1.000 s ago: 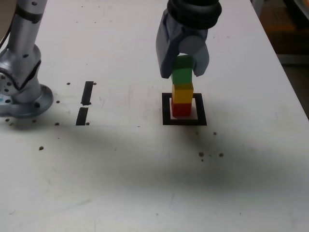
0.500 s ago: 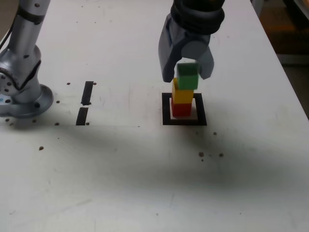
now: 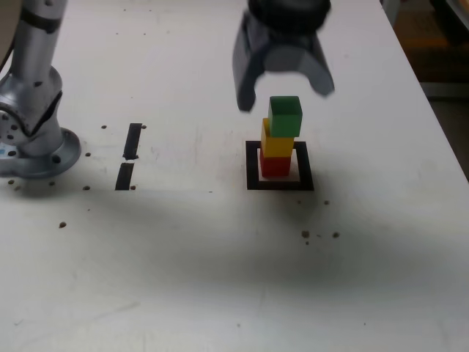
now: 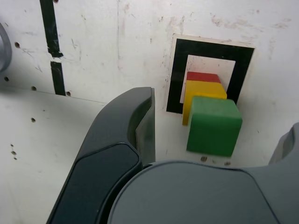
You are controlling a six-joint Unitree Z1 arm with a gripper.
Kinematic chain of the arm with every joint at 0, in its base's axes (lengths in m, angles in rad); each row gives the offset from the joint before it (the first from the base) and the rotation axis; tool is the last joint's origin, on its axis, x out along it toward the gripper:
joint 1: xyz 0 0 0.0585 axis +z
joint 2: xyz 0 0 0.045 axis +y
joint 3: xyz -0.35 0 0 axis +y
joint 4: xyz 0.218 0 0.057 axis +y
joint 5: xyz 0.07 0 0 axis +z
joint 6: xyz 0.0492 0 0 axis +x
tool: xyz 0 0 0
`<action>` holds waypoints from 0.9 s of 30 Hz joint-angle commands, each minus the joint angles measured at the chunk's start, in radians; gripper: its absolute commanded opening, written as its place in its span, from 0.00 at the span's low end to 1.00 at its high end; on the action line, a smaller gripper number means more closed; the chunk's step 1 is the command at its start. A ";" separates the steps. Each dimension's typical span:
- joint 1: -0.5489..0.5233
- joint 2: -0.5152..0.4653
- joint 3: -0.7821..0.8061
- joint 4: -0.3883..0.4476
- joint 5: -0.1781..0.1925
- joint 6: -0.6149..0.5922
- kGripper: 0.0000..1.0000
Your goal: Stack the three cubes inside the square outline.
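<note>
Altogether, three cubes can be counted in one stack: one red cube [image 3: 275, 165] at the bottom, one yellow-orange cube [image 3: 276, 146] in the middle and one green cube [image 3: 284, 117] on top. One square outline [image 3: 253, 166] and two short black tape strips [image 3: 133, 141] are seen on one white table [image 3: 183, 271].

Each cube is plainly coloured and of much the same size. The red cube is set within the thick black frame, on its white centre. The yellow-orange cube is stacked on it, and the green cube is placed off-centre, shifted towards the exterior view's right, with part of the yellow-orange top left uncovered.

The gripper [image 3: 286, 97] is spread wide and released, with nothing grasped. In the wrist view, the green cube is seen between its two fingers, touched by neither.
</note>
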 commanded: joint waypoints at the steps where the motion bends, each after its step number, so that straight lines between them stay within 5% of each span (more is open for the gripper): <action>1: 0.003 -0.144 0.028 0.015 0.008 0.030 1.00; 6: 0.052 -0.385 0.261 0.001 0.025 0.107 1.00; 10: 0.094 -0.496 0.551 -0.088 0.015 0.125 1.00; 18: 0.091 -0.574 1.014 -0.445 -0.087 0.127 1.00; 27: 0.091 -0.623 1.145 -0.518 -0.105 0.127 0.99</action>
